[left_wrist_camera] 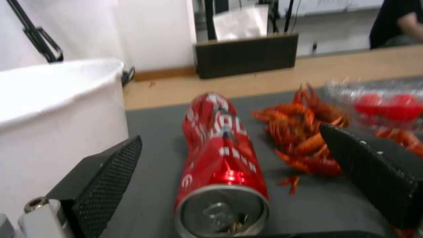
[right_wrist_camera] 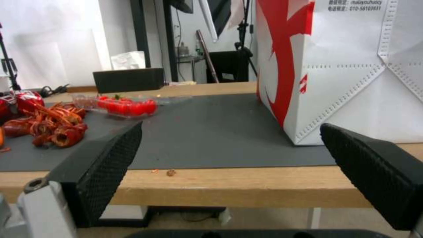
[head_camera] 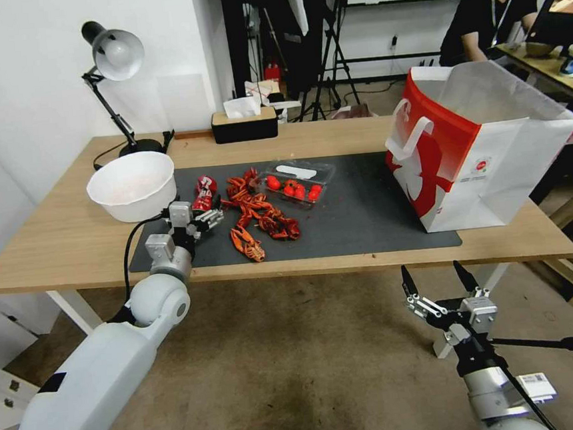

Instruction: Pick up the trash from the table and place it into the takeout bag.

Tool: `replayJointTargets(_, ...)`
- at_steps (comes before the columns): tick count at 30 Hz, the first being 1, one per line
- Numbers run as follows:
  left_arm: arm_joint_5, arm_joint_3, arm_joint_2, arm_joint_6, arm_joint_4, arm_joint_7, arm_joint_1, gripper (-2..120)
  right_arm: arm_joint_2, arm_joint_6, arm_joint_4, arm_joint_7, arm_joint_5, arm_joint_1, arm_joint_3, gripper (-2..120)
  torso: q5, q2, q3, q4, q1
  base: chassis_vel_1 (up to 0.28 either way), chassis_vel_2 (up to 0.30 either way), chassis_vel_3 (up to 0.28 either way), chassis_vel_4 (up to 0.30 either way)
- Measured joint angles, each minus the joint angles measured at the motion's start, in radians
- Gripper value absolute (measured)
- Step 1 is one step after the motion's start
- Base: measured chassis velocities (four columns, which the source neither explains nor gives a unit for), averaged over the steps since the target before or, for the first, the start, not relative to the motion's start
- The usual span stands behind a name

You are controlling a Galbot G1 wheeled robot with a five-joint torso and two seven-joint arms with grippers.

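the right gripper [head_camera: 439, 280] hangs nearest, fingers apart, in front of the table [head_camera: 55, 245] edge. the left gripper [left_wrist_camera: 229, 172], fingers spread, straddles the crushed red can [left_wrist_camera: 220, 155], its white lettering unreadable. far right, the takeout bag [right_wrist_camera: 352, 66] reads "010-58103931".

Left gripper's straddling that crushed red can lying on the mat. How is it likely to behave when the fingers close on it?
The crushed red can lies on its side between the open left gripper; its round end suggests it may roll if nudged. Its dented, shiny wall will probably give further and could slip. It looks empty, so likely light. The white bowl sits close beside it.
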Motion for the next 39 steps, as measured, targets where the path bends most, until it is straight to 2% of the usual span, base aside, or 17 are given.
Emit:
replayJointTargets(4, -0.012, 0.011, -0.012, 0.083, 0.01, -0.024, -0.031, 100, 0.002, 0.0, -0.002, 0.0, -0.001, -0.002, 0.001, 100, 0.0, 0.0, 0.0, 0.0, 0.0, 0.0, 0.0, 0.0, 0.0)
replayJointTargets(13, -0.026, 0.023, -0.023, 0.142, 0.02, -0.063, -0.057, 97, 0.001, 0.005, -0.002, 0.0, 0.001, -0.009, 0.006, 100, 0.0, 0.0, 0.0, -0.0001, 0.0, 0.0, 0.0, 0.0, 0.0)
replayJointTargets(17, -0.042, 0.024, -0.018, 0.183, 0.019, -0.079, -0.058, 79, 0.001, 0.006, 0.0, 0.0, 0.002, -0.01, 0.006, 100, 0.0001, 0.0, 0.0, -0.0001, 0.0, 0.0, 0.0, 0.0, 0.0)
replayJointTargets(18, -0.042, 0.024, -0.018, 0.183, 0.019, -0.079, -0.058, 79, 0.001, 0.006, 0.0, 0.0, 0.002, -0.01, 0.006, 100, 0.0001, 0.0, 0.0, -0.0001, 0.0, 0.0, 0.0, 0.0, 0.0)
replayJointTargets(20, -0.042, 0.025, -0.014, 0.188, 0.021, -0.078, -0.055, 71, 0.001, 0.008, 0.0, 0.0, 0.002, -0.011, 0.006, 100, 0.0, 0.0, 0.0, 0.0, 0.0, 0.0, 0.0, 0.0, 0.0)
replayJointTargets(25, -0.047, 0.025, -0.011, 0.188, 0.019, -0.076, -0.051, 53, 0.001, 0.011, 0.0, 0.0, 0.003, -0.013, 0.005, 100, 0.0, 0.0, 0.0, 0.0, 0.0, 0.0, 0.0, 0.0, 0.0)
replayJointTargets(34, -0.044, 0.022, -0.012, 0.153, 0.007, -0.074, -0.044, 52, 0.002, 0.014, 0.0, -0.002, 0.003, -0.016, 0.002, 100, -0.0001, 0.0, 0.0, -0.0001, 0.0, 0.0, 0.0, 0.0, 0.0)
replayJointTargets(37, -0.031, 0.007, -0.001, 0.076, -0.018, -0.05, -0.034, 52, 0.002, 0.016, 0.003, -0.003, 0.003, -0.017, 0.002, 100, -0.0001, 0.0, 0.0, 0.0001, 0.0, 0.0, 0.0, 0.0, 0.0)
replayJointTargets(39, -0.028, 0.003, 0.003, 0.053, -0.024, -0.04, -0.034, 52, 0.002, 0.016, 0.003, -0.003, 0.003, -0.017, 0.002, 100, -0.0001, 0.0, 0.0, 0.0001, 0.0, 0.0, 0.0, 0.0, 0.0)
